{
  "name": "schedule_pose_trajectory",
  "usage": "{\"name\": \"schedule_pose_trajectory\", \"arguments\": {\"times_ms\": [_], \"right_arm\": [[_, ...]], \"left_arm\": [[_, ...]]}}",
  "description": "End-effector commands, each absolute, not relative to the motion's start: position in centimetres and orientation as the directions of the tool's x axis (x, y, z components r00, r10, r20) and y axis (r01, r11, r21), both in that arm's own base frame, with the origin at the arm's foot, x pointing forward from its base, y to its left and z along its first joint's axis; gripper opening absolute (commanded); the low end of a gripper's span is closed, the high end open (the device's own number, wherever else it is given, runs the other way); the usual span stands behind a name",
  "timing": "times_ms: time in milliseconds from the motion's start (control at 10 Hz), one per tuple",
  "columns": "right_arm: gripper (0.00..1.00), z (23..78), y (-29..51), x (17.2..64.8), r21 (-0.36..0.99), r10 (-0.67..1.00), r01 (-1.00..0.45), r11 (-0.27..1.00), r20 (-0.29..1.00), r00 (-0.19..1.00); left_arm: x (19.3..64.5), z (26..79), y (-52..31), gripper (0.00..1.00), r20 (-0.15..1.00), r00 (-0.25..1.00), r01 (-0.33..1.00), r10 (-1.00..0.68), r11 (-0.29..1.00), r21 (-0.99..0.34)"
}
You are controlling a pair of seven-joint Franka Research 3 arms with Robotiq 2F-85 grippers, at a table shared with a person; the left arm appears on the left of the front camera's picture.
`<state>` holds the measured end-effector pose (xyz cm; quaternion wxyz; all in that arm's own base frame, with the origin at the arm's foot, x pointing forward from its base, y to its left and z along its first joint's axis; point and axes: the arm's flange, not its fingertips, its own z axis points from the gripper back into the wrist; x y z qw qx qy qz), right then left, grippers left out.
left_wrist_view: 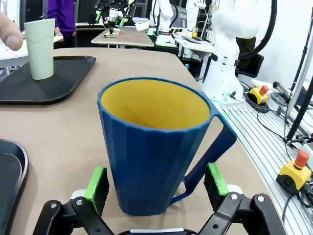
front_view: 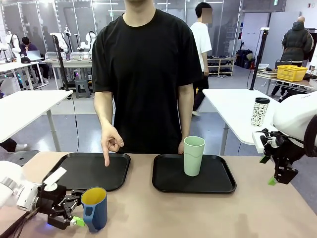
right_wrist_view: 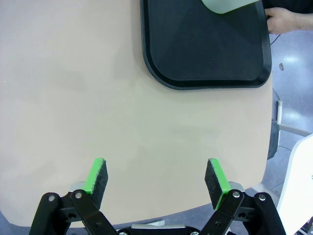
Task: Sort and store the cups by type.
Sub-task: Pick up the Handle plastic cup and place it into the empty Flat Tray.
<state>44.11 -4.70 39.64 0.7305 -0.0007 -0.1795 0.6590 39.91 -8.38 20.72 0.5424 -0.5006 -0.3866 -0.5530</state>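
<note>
The dark blue mug with a yellow inside stands on the table near the front left, just in front of the left black tray. My left gripper is open, and its green pads flank the mug, whose handle is turned toward the right pad. The pale mint-green tumbler stands upright on the right black tray. My right gripper hangs open at the table's right edge, holding nothing. In the right wrist view that gripper is over bare tabletop.
The person stands at the far side and points a finger down at the left tray; the other hand rests behind the tumbler. A white speckled travel tumbler sits on a white table at back right.
</note>
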Motion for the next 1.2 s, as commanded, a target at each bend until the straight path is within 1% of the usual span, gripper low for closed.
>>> {"name": "schedule_pose_trajectory", "arguments": {"times_ms": [0,200,500,1100], "right_arm": [[1.00,39.6,-4.6,43.9,-0.244,0.964,-0.959,0.142,0.252,0.078],[1.00,39.6,-4.6,43.9,-0.244,0.964,-0.959,0.142,0.252,0.078],[1.00,39.6,-4.6,43.9,-0.244,0.964,-0.959,0.142,0.252,0.078],[1.00,39.6,-4.6,43.9,-0.244,0.964,-0.959,0.142,0.252,0.078]], "left_arm": [[39.3,20.1,-9.2,1.00,0.986,0.043,0.994,-0.162,-0.090,-0.058],[39.2,20.0,-9.4,1.00,0.988,0.050,0.993,-0.148,-0.099,-0.065],[38.8,19.7,-10.1,1.00,0.988,0.057,0.986,-0.141,-0.148,-0.078],[38.7,19.1,-11.7,1.00,0.988,0.080,0.979,-0.133,-0.174,-0.103]]}}
